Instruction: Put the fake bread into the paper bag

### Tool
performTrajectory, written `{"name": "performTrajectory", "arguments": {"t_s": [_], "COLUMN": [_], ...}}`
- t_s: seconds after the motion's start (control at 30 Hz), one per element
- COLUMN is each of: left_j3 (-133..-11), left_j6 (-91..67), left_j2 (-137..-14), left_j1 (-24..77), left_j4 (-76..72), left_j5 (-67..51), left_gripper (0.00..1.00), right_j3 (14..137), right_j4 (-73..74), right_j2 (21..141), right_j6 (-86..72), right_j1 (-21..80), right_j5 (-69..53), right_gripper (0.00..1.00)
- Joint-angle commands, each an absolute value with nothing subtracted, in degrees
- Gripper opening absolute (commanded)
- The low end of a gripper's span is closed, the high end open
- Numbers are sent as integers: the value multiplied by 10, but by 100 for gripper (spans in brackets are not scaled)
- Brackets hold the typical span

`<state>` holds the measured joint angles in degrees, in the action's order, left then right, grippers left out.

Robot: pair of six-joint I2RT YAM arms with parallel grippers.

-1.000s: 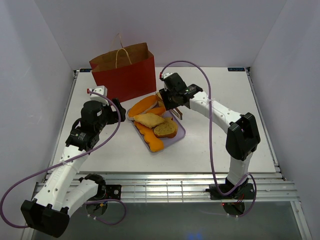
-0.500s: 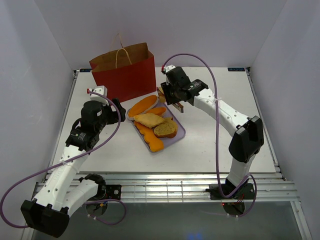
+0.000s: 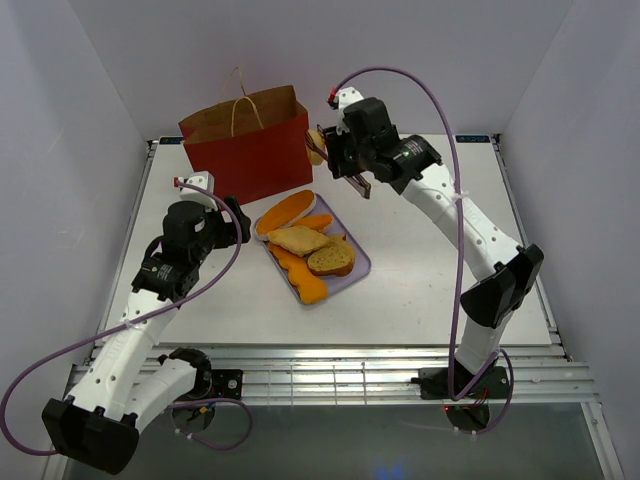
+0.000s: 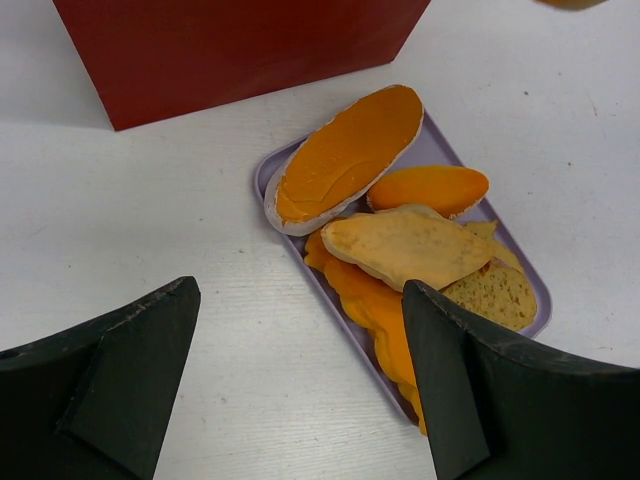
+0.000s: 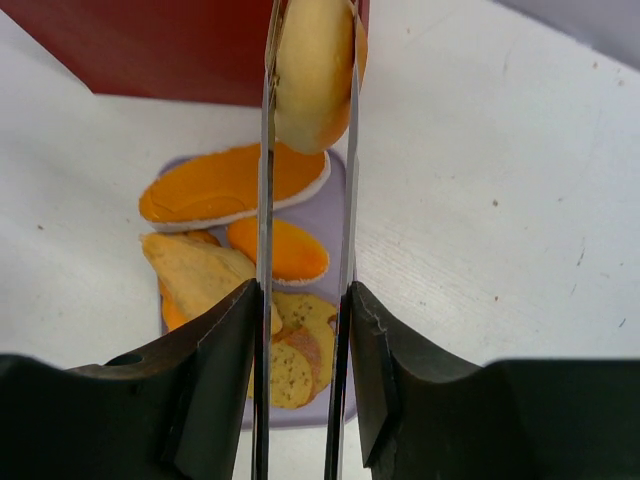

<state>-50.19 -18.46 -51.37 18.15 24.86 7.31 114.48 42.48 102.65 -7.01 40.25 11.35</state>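
Bun (image 3: 315,146) in tongs (image 5: 265,200) lifted off tray (image 4: 430,150), beside bag (image 3: 250,160).

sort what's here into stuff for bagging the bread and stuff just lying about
For the job: paper bag, bun, tongs pinching it, loaves and slices.
Just lying about: tray under them.

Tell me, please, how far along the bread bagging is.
Done: nothing confirmed; the inside of the paper bag is hidden. In hand: the right gripper clamps the tongs, which pinch a small round bun raised beside the bag's top edge. To do: the long loaf, orange roll, toast slice and crusted slice lie on the tray, near the open left gripper.
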Motion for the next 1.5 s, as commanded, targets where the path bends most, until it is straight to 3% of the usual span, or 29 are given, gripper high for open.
{"name": "performTrajectory", "arguments": {"t_s": [0.0,1.03,1.47], "left_j3": [-499,-498,-502], "left_j6": [-182,-183,-181], "left_j2": [-513,-537,-534], "left_j1": [184,200,212], "left_j4": [245,244,249], "left_j5": [84,76,93], "left_gripper": [93,93,93], "right_j3": [1208,1318,1292], "right_j4": [408,140,130], "right_j2": [994,1164,1172], "right_j6": [-56,-94,-107], "right_j1": [405,396,386], "right_j5": [105,39,39], "right_gripper": [45,43,59]}}
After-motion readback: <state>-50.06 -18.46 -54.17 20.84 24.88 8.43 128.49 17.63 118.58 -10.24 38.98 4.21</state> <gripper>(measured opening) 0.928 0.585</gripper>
